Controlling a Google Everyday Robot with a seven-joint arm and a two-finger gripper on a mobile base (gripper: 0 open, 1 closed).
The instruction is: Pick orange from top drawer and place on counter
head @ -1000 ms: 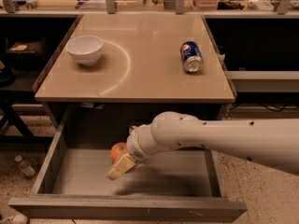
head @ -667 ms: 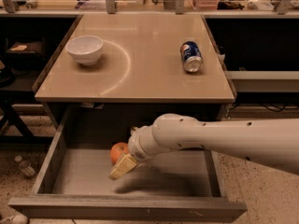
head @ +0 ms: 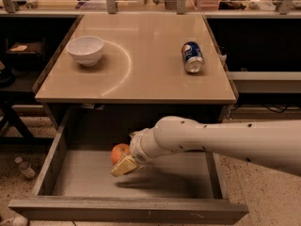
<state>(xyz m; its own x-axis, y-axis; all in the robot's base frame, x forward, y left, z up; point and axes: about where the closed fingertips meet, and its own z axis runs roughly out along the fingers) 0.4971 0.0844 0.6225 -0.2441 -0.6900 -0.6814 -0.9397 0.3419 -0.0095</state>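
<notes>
Tan counter (head: 141, 79) up top: one white bowl (head: 85, 49) at 10 o'clock, one soda can (head: 193, 57) at 2. Top drawer (head: 127, 210) is open with one orange (head: 118, 152) inside, and my gripper (head: 124, 164) is right against its 5 o'clock. Gripped or not, can't tell.

I see my smooth white tubular arm (head: 225, 138) stretched in from the right edge, sloping gently down toward the left and ending in a rounded wrist (head: 146, 146). At its end my tan-tipped two-finger tool (head: 124, 165) points down and left, low inside the wide shallow grey metal drawer (head: 84, 178), toward its back left.
</notes>
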